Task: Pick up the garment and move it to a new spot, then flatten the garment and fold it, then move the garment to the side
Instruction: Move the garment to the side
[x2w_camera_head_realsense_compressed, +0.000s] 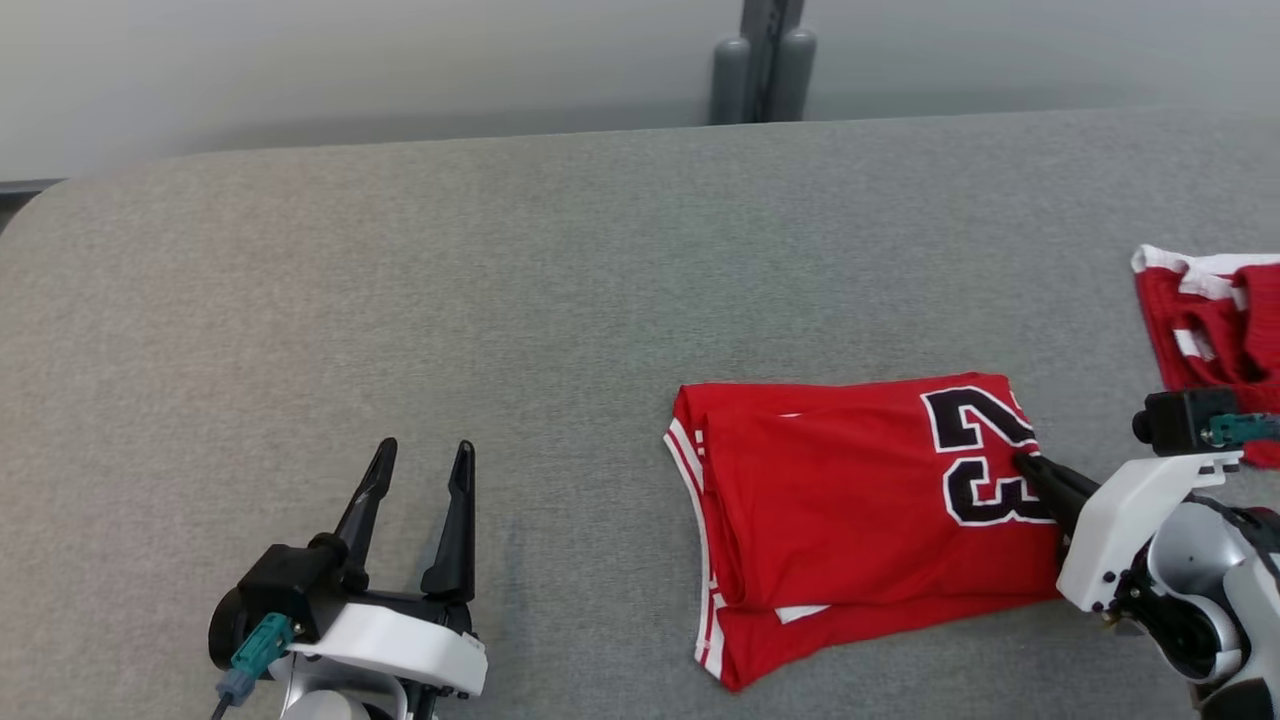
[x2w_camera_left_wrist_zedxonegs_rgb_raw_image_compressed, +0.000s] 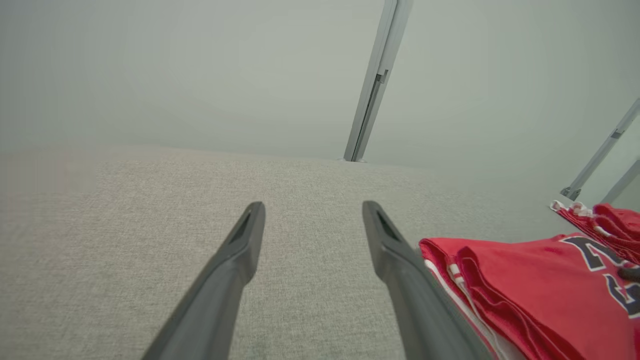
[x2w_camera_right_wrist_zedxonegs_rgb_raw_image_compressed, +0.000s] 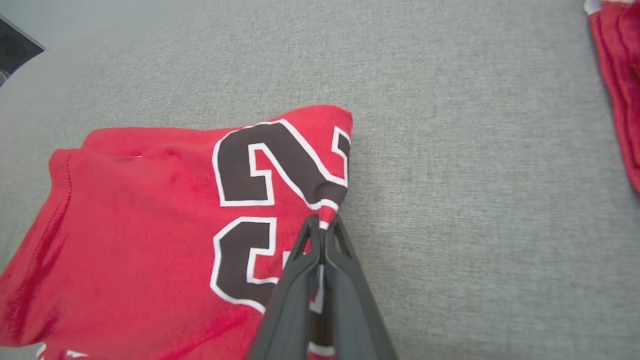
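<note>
The garment (x2w_camera_head_realsense_compressed: 850, 500) is a red jersey with a black "23", lying folded into a rectangle on the grey table, right of centre. My right gripper (x2w_camera_head_realsense_compressed: 1028, 466) reaches in from the right and is shut on the garment's right edge by the numbers. In the right wrist view the two dark fingers (x2w_camera_right_wrist_zedxonegs_rgb_raw_image_compressed: 300, 270) pinch a small fold of the red cloth (x2w_camera_right_wrist_zedxonegs_rgb_raw_image_compressed: 150, 215) at their tips. My left gripper (x2w_camera_head_realsense_compressed: 418, 465) stands open at the lower left, well left of the garment, nothing between its fingers (x2w_camera_left_wrist_zedxonegs_rgb_raw_image_compressed: 235, 260). The garment's (x2w_camera_left_wrist_zedxonegs_rgb_raw_image_compressed: 525, 290) white-striped left edge lies just right of them.
A second red and white garment (x2w_camera_head_realsense_compressed: 1205, 320) lies crumpled at the table's right edge, also seen as a red heap (x2w_camera_left_wrist_zedxonegs_rgb_raw_image_compressed: 605, 220) in the left wrist view. The grey table (x2w_camera_head_realsense_compressed: 400, 300) stretches bare to the left and back. A grey post (x2w_camera_head_realsense_compressed: 762, 60) stands behind the far edge.
</note>
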